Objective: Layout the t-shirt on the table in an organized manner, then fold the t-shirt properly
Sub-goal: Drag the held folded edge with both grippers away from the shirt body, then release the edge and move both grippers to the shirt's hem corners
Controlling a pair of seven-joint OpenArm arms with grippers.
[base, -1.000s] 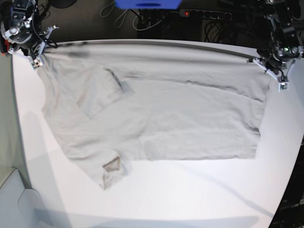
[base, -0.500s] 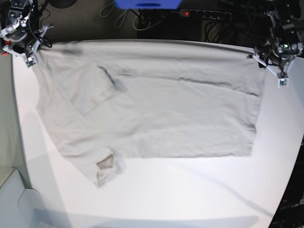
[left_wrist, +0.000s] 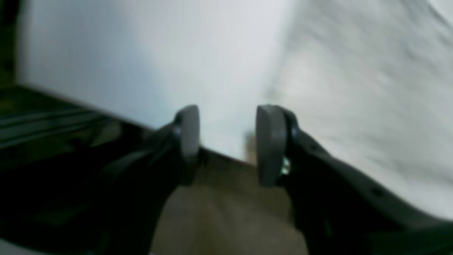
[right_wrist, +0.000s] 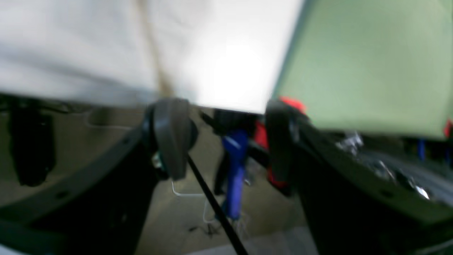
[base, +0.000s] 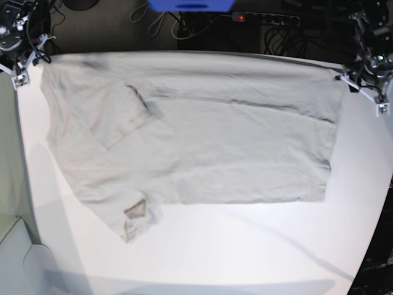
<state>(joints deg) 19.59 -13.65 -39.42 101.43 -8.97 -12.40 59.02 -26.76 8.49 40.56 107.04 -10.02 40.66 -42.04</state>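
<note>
Left wrist view. The left gripper (left_wrist: 226,145) shows two grey pads standing apart with bare gap between them; nothing is held. The t-shirt (left_wrist: 361,99) lies up and to the right of the pads, its edge running away from the camera, and the bare white table (left_wrist: 148,60) lies up and to the left. The picture is blurred, so fine folds cannot be read.

Right wrist view. The right gripper (right_wrist: 226,141) has its jaws wide apart and empty; between them only floor clutter beyond the table's edge is seen. The t-shirt (right_wrist: 70,46) lies up and to the left of the pads, with a strip of table (right_wrist: 230,71) beside it.

Base view. The t-shirt (base: 215,141) lies on the table (base: 245,258) with its far long side, sleeve included, folded over onto the body, its long axis running across the picture, hem at the right, sleeves and neck at the left. The left gripper (base: 368,83) hovers just off the shirt's far right corner; the right gripper (base: 21,61) hovers just off the far left corner. Each arm is nearest its own far corner, so another fold would likely begin by reaching inward to the cloth from both ends.
</note>
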